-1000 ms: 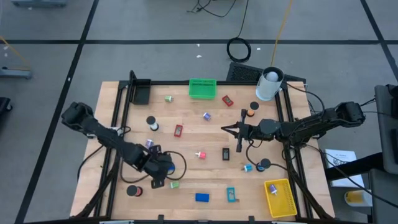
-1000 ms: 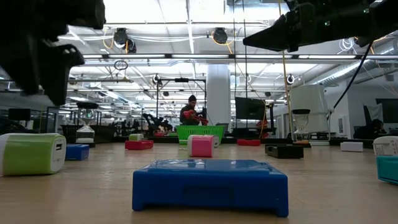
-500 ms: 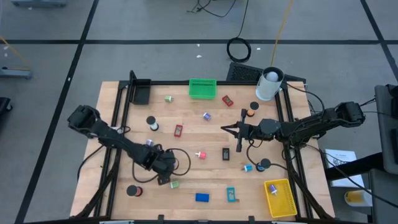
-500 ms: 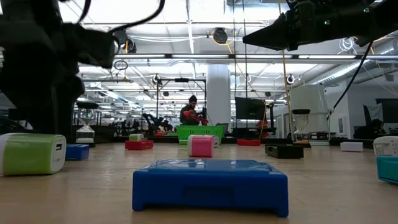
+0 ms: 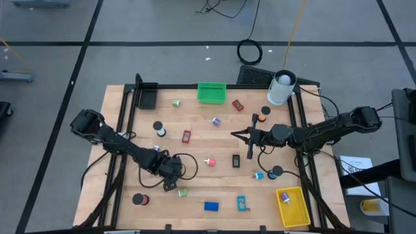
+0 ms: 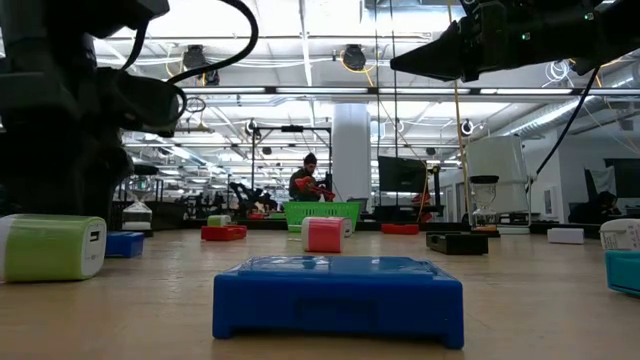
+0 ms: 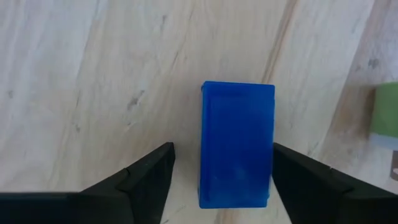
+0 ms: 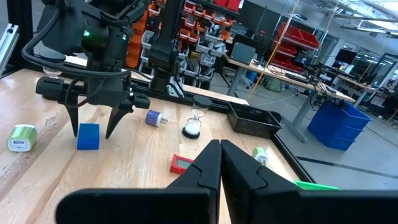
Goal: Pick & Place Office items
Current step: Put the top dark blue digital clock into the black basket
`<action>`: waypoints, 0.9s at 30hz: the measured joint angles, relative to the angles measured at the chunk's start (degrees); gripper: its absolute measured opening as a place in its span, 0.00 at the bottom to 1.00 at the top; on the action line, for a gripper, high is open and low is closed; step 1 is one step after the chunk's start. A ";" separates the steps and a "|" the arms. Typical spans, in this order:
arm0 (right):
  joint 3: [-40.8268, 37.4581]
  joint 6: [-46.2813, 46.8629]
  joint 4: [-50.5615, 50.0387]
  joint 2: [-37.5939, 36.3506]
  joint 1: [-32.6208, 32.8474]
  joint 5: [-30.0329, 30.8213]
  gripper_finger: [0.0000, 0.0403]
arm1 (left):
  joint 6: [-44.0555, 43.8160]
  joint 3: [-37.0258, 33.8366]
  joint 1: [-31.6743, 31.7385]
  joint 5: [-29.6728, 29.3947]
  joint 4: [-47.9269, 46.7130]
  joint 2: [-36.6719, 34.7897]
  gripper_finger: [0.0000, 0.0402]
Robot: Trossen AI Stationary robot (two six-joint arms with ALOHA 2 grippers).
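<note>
Left end effector (image 7: 221, 171): fingers apart, straddling a blue block (image 7: 237, 144) that lies on the desk (image 7: 81, 81), a green charger plug just beside.
Right end effector (image 8: 220, 163): fingers pressed together, empty, held above the desk's right half.
Other items: scattered across the desk.

A block (image 7: 236, 143) is lying flat on the surface (image 5: 195, 117), between the left jaws, in the near left part. A small plug-like item (image 5: 182, 192) is sitting just beside it, toward the near edge, and a second block (image 5: 211, 206) is resting farther right along that edge. A bin (image 5: 211, 91) is standing at the middle of the far edge, a second bin (image 5: 293, 206) in the near right corner. The right jaws are hanging over the right half.
</note>
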 joint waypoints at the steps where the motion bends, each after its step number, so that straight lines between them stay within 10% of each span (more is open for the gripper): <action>1: 0.00 -0.02 0.01 0.00 0.00 0.00 0.01 | 0.10 0.00 0.00 -0.33 -0.03 0.00 0.60; 8: 0.00 -0.02 0.01 0.00 0.00 0.00 0.01 | 3.07 -0.05 0.00 -1.44 -1.82 0.02 0.40; 27: 0.00 0.02 0.02 0.00 -0.02 0.00 0.01 | 10.97 7.30 6.48 -12.13 -14.49 -15.49 0.41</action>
